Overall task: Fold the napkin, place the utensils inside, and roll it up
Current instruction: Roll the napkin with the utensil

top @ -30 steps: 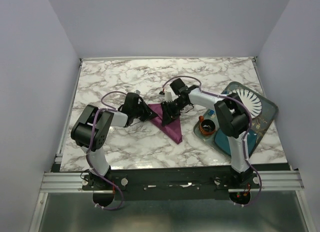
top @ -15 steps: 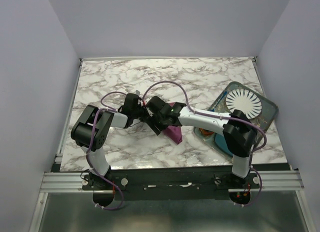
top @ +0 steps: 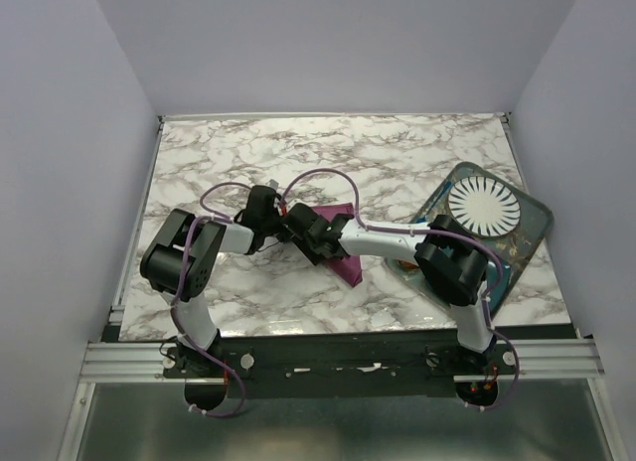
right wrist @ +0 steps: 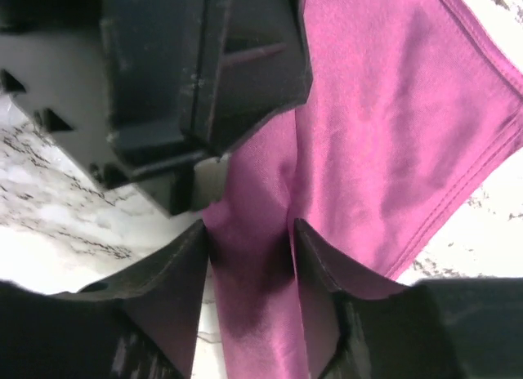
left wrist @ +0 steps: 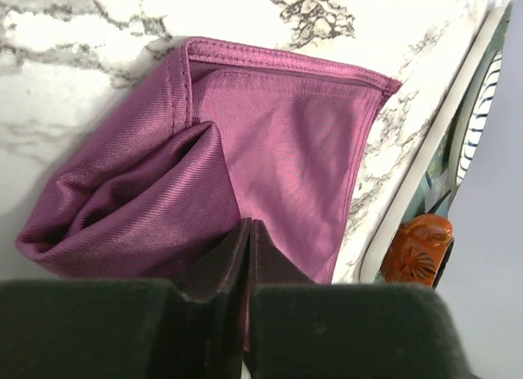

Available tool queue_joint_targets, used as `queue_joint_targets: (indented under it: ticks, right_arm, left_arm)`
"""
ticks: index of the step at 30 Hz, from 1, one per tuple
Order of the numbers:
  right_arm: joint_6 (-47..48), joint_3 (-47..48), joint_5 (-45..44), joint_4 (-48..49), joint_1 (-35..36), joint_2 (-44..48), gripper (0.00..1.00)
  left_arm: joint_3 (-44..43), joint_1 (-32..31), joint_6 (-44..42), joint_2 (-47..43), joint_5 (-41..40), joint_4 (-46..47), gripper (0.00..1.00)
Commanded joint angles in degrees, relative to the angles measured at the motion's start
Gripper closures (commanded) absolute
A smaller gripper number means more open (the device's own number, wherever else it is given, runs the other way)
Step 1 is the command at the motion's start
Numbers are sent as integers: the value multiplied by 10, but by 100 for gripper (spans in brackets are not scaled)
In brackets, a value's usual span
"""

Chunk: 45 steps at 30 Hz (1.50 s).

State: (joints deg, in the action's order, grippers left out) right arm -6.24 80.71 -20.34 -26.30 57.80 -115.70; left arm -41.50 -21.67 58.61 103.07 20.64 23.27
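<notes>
Your main risk is two end effectors working the same pinch of cloth. The left end effector (left wrist: 249, 229) is clenched on a gathered edge of the napkin (left wrist: 286, 142). The right end effector (right wrist: 249, 229) sits just beside it, almost touching its housing, with its jaws apart and astride a raised ridge of the same fabric. Whether they are pressing that ridge or only bracketing it, I cannot tell.

If you draw the arms apart while both hold, the thin cloth will likely pull taut and drag across the surface (top: 397, 153), undoing the fold. If you crowd in closer, the fingers may collide. A loose hold on the right could also let the ridge slip out and leave a crooked crease.

The napkin lies near the middle of the surface, between the two arms and left of the white plate (top: 484, 205). It is plum-purple with a slight sheen and stitched hems — folded over itself, flat on the far side, and bunched into soft pleats where the left fingers hold it.
</notes>
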Motion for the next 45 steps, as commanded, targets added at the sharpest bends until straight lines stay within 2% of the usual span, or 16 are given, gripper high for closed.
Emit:
queue_joint_targets:
  ticks: [1, 4, 5, 10, 11, 16, 17, 21, 28, 31, 36, 40, 45]
  right_arm:
    - [-19, -26, 43, 20, -23, -6, 54]
    - [-20, -41, 135, 35, -50, 12, 62]
    - [-19, -48, 199, 38, -58, 14, 64]
    - [-26, -48, 412, 39, -140, 9, 73]
    - [-30, -48, 479, 42, -152, 2, 74]
    - [-35, -7, 657, 22, -218, -51, 74]
    - [-43, -2, 714, 21, -226, -63, 73]
    - [-55, 26, 795, 9, -252, -124, 71]
    - [-60, 43, 783, -12, -256, -147, 68]
    - [-59, 44, 743, -28, -257, -134, 63]
    - [-37, 66, 635, -88, -251, -88, 44]
    - [-33, 63, 562, -103, -242, -28, 37]
    - [-21, 24, 364, -102, -182, 46, 33]
  left_arm:
    - [3, -4, -60, -26, -45, -140, 83]
    - [-22, 0, -92, -63, -58, -190, 76]
    - [-29, 1, -99, -85, -62, -202, 72]
    - [-86, 2, -138, -144, -105, -289, 67]
    - [-91, 2, -140, -153, -105, -293, 67]
    - [-95, 1, -119, -142, -74, -268, 68]
    - [-93, 1, -116, -129, -62, -261, 69]
    - [-87, -6, -89, -95, -30, -212, 70]
    - [-72, -21, -61, -42, -19, -141, 71]
    - [-56, -21, -61, -32, -32, -140, 71]
    - [-11, -20, -50, -27, -51, -106, 72]
    - [14, -20, -48, -19, -50, -87, 72]
    - [13, -20, -53, -21, -54, -91, 73]
